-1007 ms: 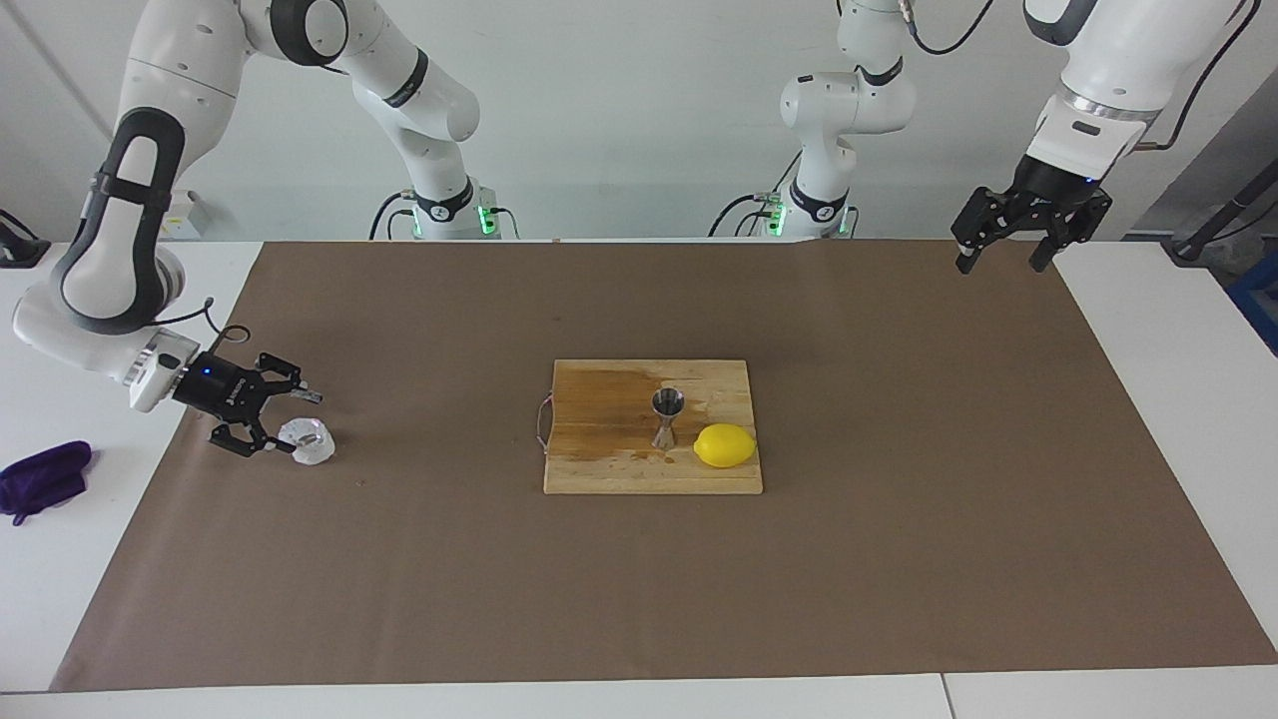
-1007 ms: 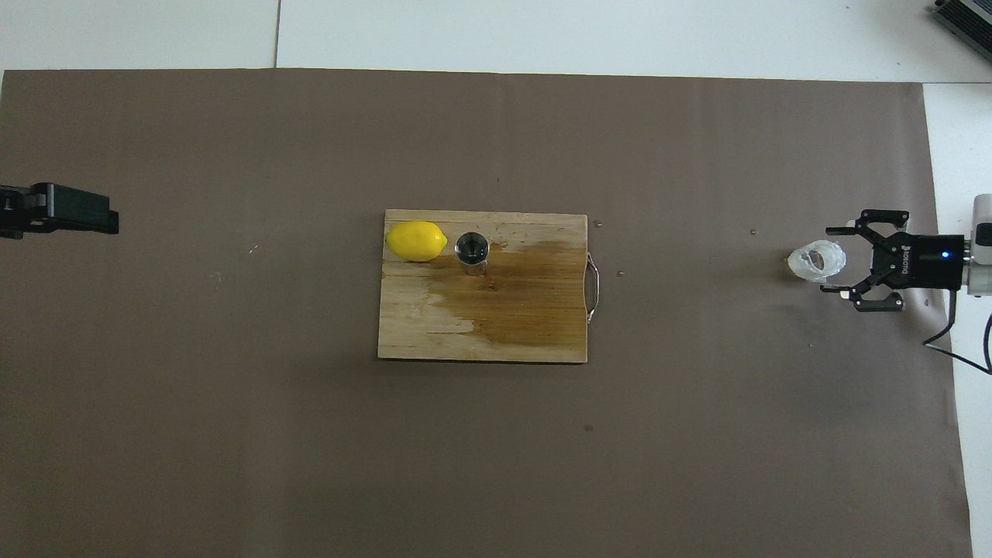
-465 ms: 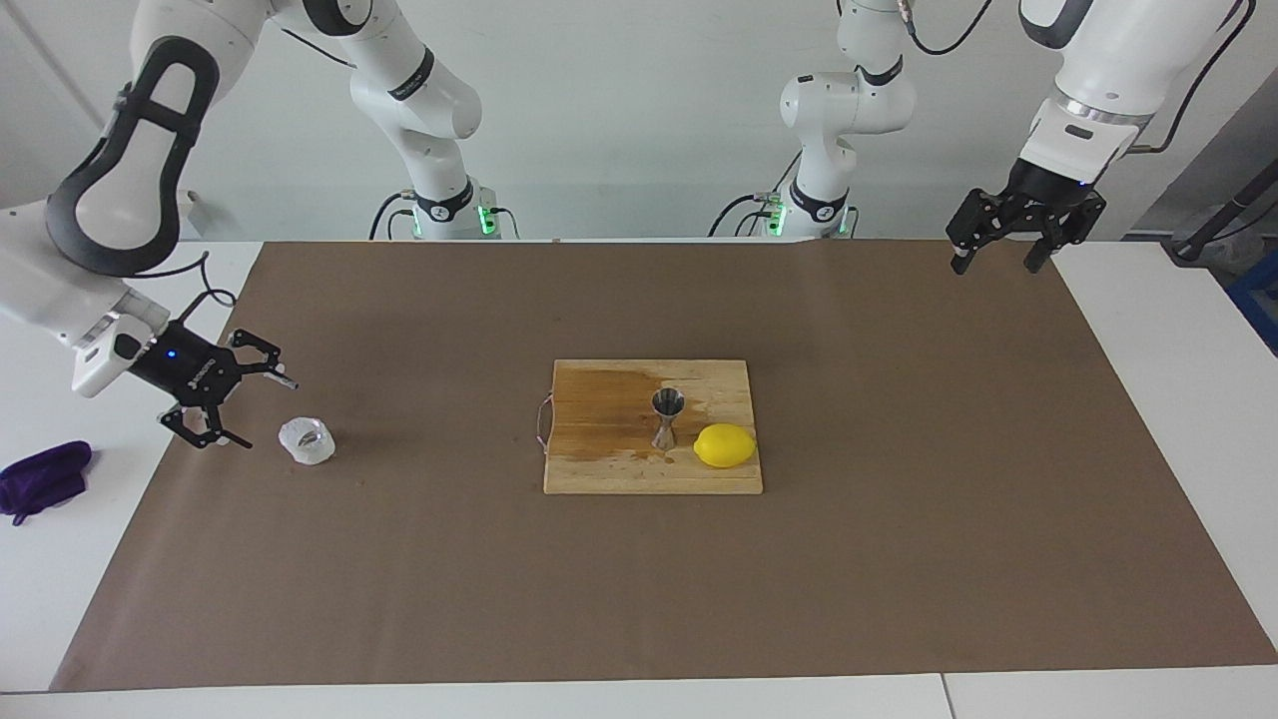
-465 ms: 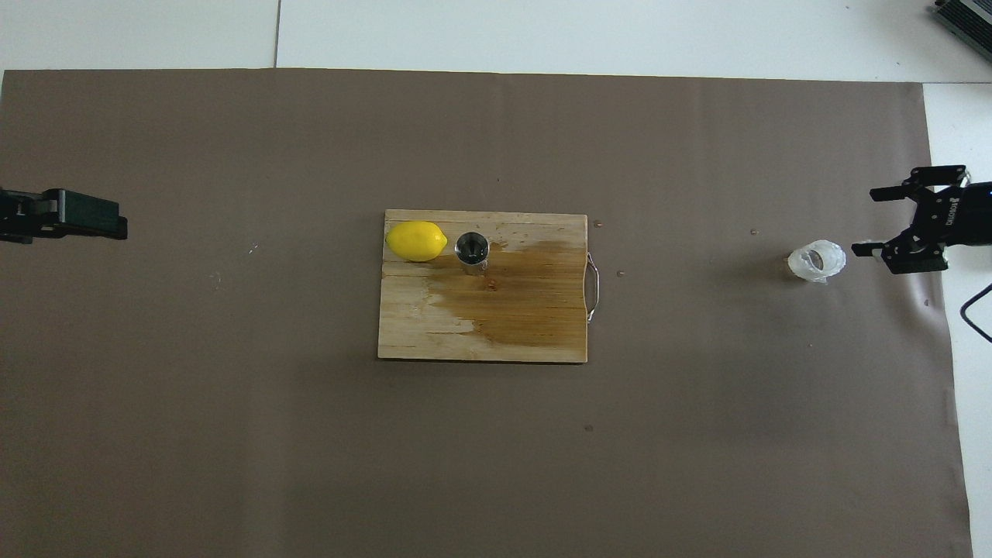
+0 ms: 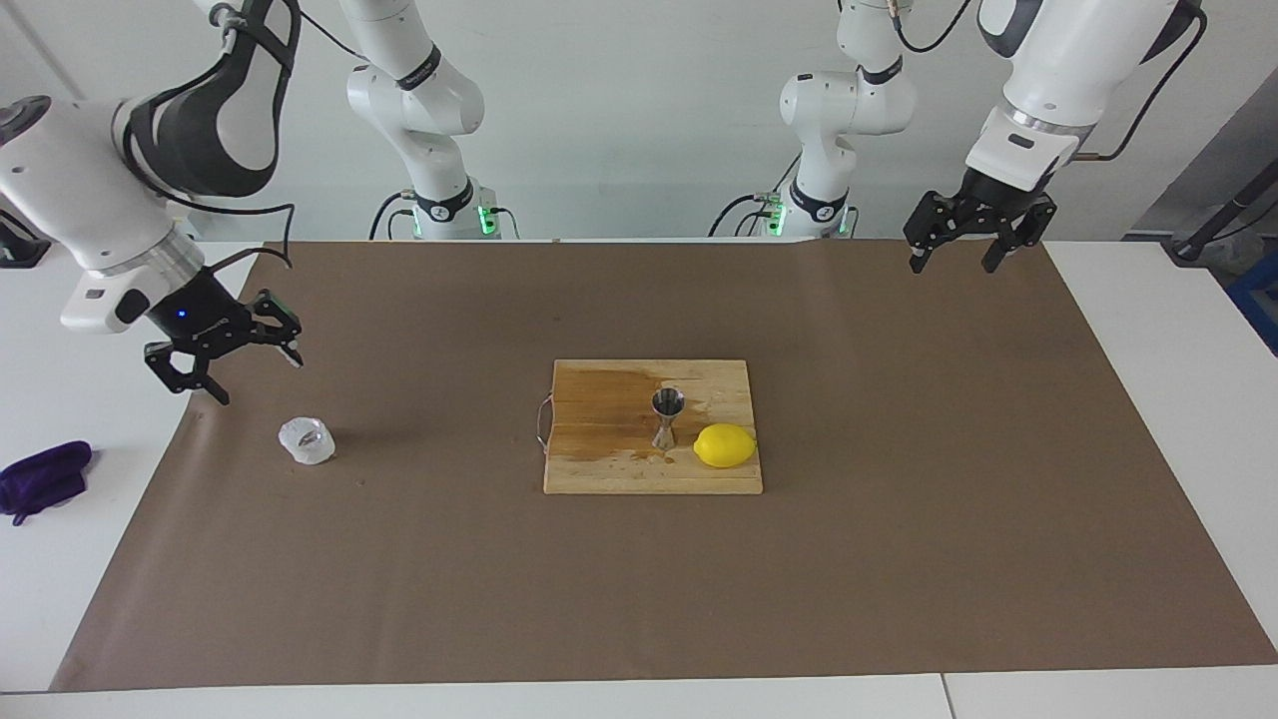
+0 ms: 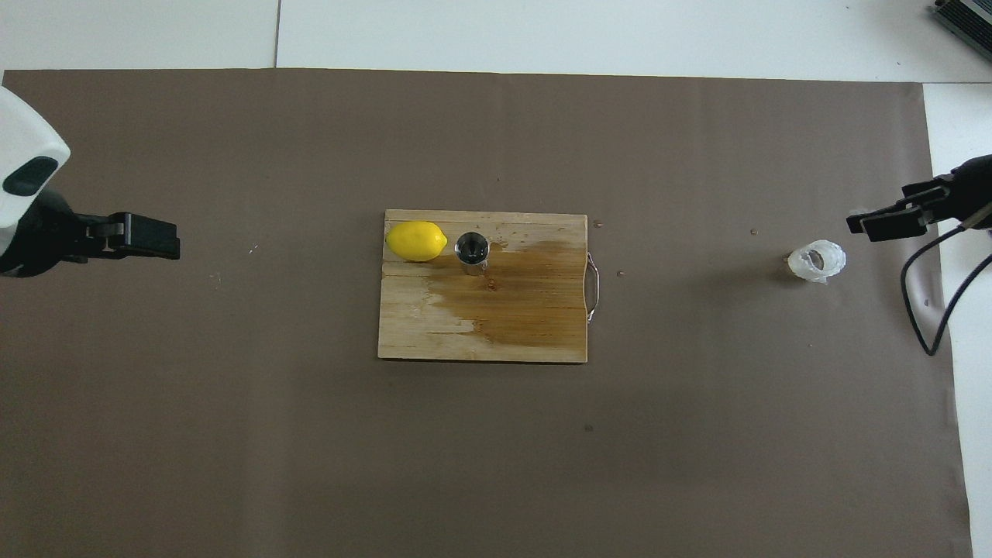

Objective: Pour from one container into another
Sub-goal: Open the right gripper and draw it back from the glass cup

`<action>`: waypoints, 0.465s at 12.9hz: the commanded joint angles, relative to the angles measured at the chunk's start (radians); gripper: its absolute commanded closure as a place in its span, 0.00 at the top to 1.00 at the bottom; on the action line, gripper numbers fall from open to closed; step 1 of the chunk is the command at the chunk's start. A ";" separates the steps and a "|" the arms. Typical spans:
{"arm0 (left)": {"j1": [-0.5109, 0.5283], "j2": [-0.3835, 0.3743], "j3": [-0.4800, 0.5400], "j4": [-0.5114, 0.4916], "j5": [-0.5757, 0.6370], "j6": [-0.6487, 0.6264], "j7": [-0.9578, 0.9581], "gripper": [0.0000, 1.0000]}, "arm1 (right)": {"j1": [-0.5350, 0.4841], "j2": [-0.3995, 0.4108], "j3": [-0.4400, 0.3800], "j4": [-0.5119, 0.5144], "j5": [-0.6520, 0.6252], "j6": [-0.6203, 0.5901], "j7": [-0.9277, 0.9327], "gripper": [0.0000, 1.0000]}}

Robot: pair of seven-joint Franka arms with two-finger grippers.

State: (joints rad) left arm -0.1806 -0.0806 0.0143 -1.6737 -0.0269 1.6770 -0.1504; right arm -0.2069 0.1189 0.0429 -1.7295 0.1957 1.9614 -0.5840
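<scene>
— Status: which step are you on?

— Nothing is in hand. My right gripper (image 5: pixel 258 379) hangs over the mat's edge at the right arm's end, fingers apart and empty. The glass cup (image 5: pixel 307 440) stands upright on the brown mat (image 5: pixel 899 559) near it, not touched, and well apart from the cutting board (image 5: pixel 599 474).

— And the target?

— The steel jigger (image 5: pixel 667 416) stands upright on the board, mid-table. A wet patch (image 5: pixel 599 404) darkens the wood beside it. I cannot tell whether the jigger or the cup holds any liquid.

— Next move?

— If the pour is still to be made, I judge I must come down around the cup, close on its faceted wall, carry it level to the jigger and tip slowly. The jigger's mouth is narrow and it looks easy to knock over.

— Anything in the way?

— A lemon (image 5: pixel 725 445) lies just beside the jigger, on the left arm's side, so coming from my end avoids it. My left gripper (image 5: pixel 952 266) moves inward over the mat's left side with its fingers apart. A purple cloth (image 5: pixel 45 477) lies off the mat.
</scene>
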 commanded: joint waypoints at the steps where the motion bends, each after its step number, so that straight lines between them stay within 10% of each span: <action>1: -0.069 -0.071 0.010 -0.121 0.010 0.085 -0.089 1.00 | 0.020 -0.025 0.003 0.008 -0.045 -0.016 0.432 1.00; 6: -0.137 -0.116 0.009 -0.230 -0.001 0.208 -0.231 1.00 | 0.018 -0.033 0.000 0.140 -0.156 -0.211 0.607 1.00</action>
State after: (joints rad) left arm -0.2802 -0.1416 0.0112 -1.8160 -0.0280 1.8059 -0.3017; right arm -0.1790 0.0865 0.0374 -1.6516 0.0976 1.8245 -0.0291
